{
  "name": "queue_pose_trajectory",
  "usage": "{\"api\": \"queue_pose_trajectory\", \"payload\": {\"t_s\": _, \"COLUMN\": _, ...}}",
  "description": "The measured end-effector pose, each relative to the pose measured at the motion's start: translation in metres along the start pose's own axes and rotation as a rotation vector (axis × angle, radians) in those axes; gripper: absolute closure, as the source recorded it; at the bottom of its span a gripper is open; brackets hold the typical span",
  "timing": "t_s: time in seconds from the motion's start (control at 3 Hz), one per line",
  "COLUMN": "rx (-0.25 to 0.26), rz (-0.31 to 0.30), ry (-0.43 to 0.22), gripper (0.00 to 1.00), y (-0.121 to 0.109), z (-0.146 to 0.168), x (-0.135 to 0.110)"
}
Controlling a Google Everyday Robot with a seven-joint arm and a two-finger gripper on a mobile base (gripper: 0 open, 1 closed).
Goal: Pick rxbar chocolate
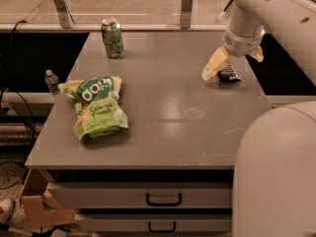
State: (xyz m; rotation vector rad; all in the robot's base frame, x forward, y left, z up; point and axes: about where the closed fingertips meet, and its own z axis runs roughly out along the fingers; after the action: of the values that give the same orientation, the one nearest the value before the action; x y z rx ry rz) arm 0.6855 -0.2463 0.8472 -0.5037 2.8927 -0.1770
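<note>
Step in hand: final approach on the rxbar chocolate (229, 74), pre-grasp, not yet gripped. Bar lay flat at approx 2 o'clock on the table (173, 137), near the right edge.

Pincer (232, 65) hung right above it, released, fingers spread, holding nothing. One yellowish finger (213, 65) slanted down at the bar's 9 o'clock side, the other sat behind at 1 o'clock. Couldn't tell if either touched the wrapper.

Next move, my read: go lower, get the bar btwn both fingers, clench, lift. Bar is thin & flat, so tips need to go nearly to the surface. Risk: nudging it toward the edge.

Surface: grey, matte, a few scuffs. Green drink can (112, 37) upright at 11 o'clock, green snack bag (98, 108) at 8 o'clock, both well apart from the bar. Two drawers (163, 199) under the table front.

Room: glass rail (186, 6) behind at 12, cardboard box (33, 204) on the floor at 7.
</note>
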Motion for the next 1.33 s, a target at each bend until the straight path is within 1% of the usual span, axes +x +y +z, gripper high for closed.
{"api": "queue_pose_trajectory", "payload": {"t_s": 0.33, "rx": -0.048, "rz": 0.046, "ry": 0.033, "gripper": 0.00, "y": 0.017, "z": 0.016, "x": -0.013}}
{"api": "queue_pose_trajectory", "payload": {"t_s": 0.67, "rx": -0.075, "rz": 0.070, "ry": 0.040, "gripper": 0.00, "y": 0.023, "z": 0.022, "x": -0.021}}
{"api": "queue_pose_trajectory", "payload": {"t_s": 1.0, "rx": -0.088, "rz": 0.081, "ry": 0.042, "gripper": 0.17, "y": 0.027, "z": 0.024, "x": -0.026}}
{"api": "queue_pose_trajectory", "payload": {"t_s": 1.33, "rx": -0.092, "rz": 0.082, "ry": 0.048, "gripper": 0.39, "y": 0.029, "z": 0.026, "x": -0.031}}
